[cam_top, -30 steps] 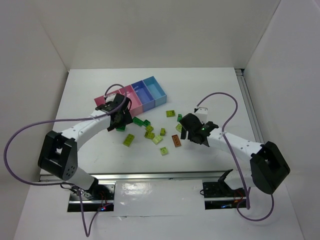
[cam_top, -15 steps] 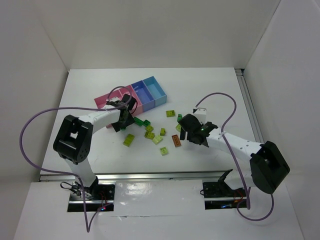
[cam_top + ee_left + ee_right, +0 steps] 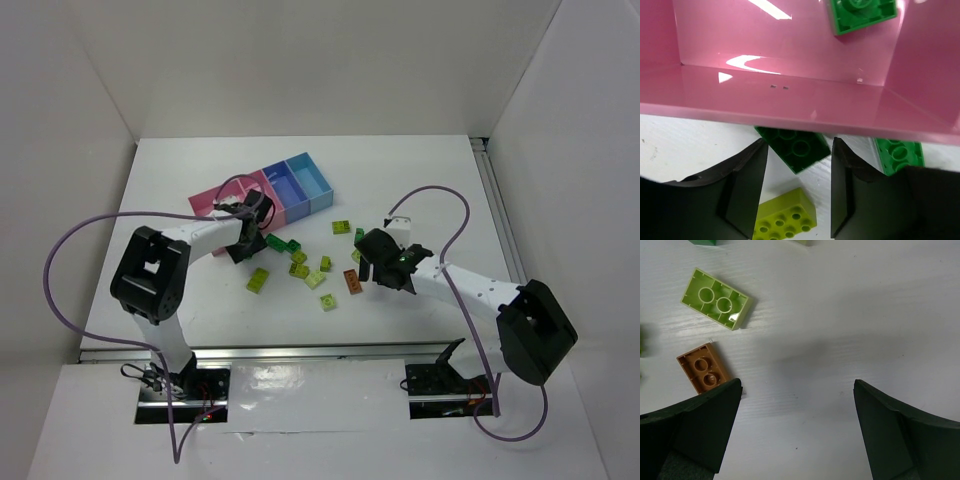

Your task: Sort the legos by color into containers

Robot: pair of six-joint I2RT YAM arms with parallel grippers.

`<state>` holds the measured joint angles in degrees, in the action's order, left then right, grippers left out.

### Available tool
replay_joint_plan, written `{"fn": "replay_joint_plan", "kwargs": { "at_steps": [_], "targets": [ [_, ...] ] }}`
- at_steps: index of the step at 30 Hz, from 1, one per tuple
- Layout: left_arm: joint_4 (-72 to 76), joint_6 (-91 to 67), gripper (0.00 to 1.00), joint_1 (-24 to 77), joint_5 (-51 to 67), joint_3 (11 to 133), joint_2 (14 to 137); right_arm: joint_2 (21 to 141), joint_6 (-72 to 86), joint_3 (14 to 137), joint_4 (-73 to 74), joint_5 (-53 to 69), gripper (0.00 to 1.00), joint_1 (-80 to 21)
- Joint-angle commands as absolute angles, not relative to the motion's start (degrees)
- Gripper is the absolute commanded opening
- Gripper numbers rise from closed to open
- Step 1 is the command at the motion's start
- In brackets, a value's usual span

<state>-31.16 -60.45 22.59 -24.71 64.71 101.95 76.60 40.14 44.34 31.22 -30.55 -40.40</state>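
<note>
Left claw (image 3: 798,144) — part open, gripping nothing. Nearest, a yellow-green brick (image 3: 785,220) lies on the table, clear of its fingers. At the tips is a dark green brick (image 3: 796,152), hollow side up, partly hidden by the near wall of the pink bin (image 3: 780,100). Beyond, inside that bin, lies another green brick (image 3: 862,12). Right claw (image 3: 797,384) — spread wide, empty, over the table (image 3: 810,330). A brown brick (image 3: 702,371) sits just beside one finger, a pale green brick (image 3: 716,298) farther out.
</note>
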Motion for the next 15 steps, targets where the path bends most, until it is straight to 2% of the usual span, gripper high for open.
{"fn": "replay_joint_plan", "kwargs": {
  "at_steps": [1,3,8,15],
  "targets": [
    [-30.76,-61.0,0.53,22.15,-25.75,64.25,103.36,76.73,39.81,45.35,29.27,-30.76,1.0,-41.04],
    [-30.76,-61.0,0.42,22.15,-25.23,63.72,101.87,76.73,39.81,44.83,29.27,-30.76,1.0,-41.04],
    [-31.38,-59.77,0.29,22.15,-25.22,62.58,97.57,76.21,39.81,44.3,29.27,-30.23,1.0,-41.04],
    [-34.1,-57.13,0.24,24.69,-25.22,62.58,88.51,76.2,39.81,44.3,29.27,-30.23,1.0,-41.04]
  ]
}}
